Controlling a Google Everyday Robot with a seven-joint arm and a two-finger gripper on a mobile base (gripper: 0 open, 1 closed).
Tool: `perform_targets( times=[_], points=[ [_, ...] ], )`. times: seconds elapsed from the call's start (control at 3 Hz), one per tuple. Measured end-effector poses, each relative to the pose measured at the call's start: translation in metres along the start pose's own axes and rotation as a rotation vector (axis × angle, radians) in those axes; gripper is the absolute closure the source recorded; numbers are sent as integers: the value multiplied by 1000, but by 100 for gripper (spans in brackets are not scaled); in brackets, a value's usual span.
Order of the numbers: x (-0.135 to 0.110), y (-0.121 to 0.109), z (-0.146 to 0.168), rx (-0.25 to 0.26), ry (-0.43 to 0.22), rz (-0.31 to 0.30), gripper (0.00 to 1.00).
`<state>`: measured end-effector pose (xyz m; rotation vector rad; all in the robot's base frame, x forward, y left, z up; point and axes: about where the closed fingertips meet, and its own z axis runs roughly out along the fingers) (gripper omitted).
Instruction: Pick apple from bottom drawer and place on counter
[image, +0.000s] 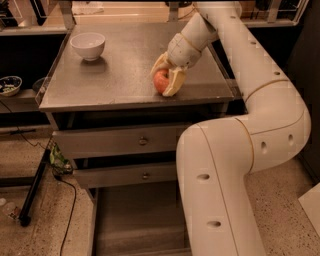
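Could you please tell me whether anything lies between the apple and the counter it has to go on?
Nothing visible does. The tool is opening around the apple right at the counter near its front edge; the bowl stands apart at back left.

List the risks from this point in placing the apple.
1. The apple sits between the jaws of the gripper, near the front edge of the counter. Once released it could roll off, perhaps into the open bottom drawer.
2. A jaw could nudge the round apple when the gripper pulls away.
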<state>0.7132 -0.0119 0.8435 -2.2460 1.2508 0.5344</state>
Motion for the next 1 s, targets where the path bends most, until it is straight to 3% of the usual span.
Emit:
perform_targets(
  times=[0.33,0.67,1.0],
  points=[
    [0,0,0,0,0,0,20],
    [0,0,0,0,0,0,0],
    [0,0,0,0,0,0,0]
  ],
)
